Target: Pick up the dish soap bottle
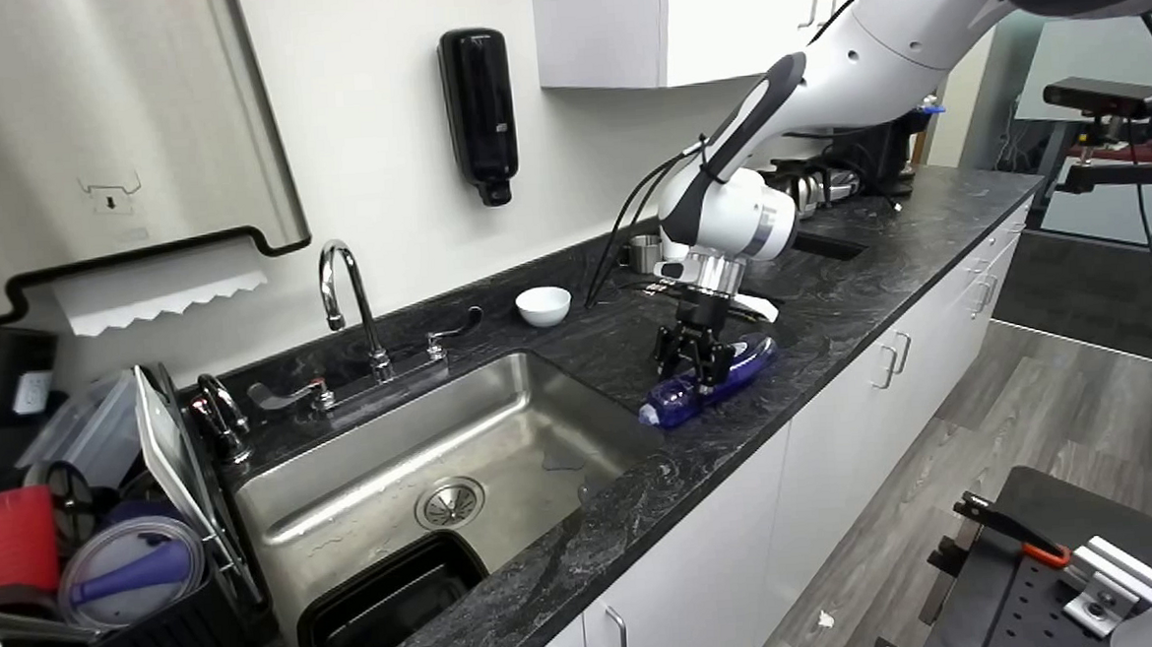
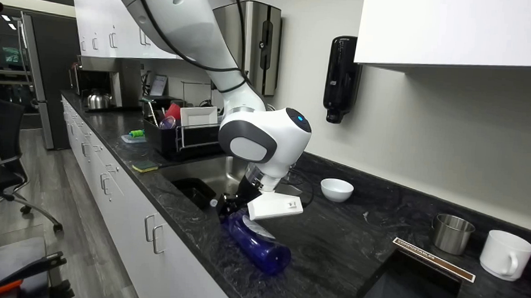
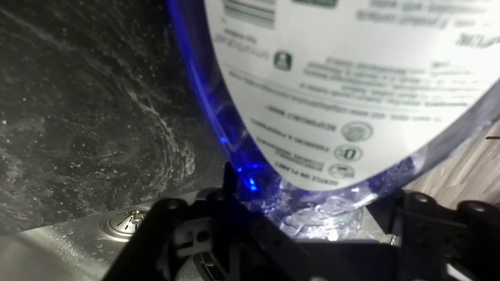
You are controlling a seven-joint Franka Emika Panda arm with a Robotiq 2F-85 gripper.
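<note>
The dish soap bottle (image 2: 257,245) is tipped on its side, its narrow end between the fingers (image 1: 710,363) and its base pointing away from them. They are clamped there, presumably because the slimmer part suits their span better than the broad body. Whether the bench (image 2: 332,261) just below them shares its weight, I cannot tell. Past them, where the narrow end points, the sink (image 1: 542,419) opens; the white bowl (image 1: 544,311) sits well apart from them, near the wall (image 1: 378,127), likely out of their way.

White, rounded arm (image 2: 194,27) with grey panels (image 2: 248,129); black cables (image 2: 215,69) above its blue-lit wrist joint (image 2: 282,138), white block (image 2: 274,206) and black, seemingly screw-studded gripper (image 1: 687,372) below.
</note>
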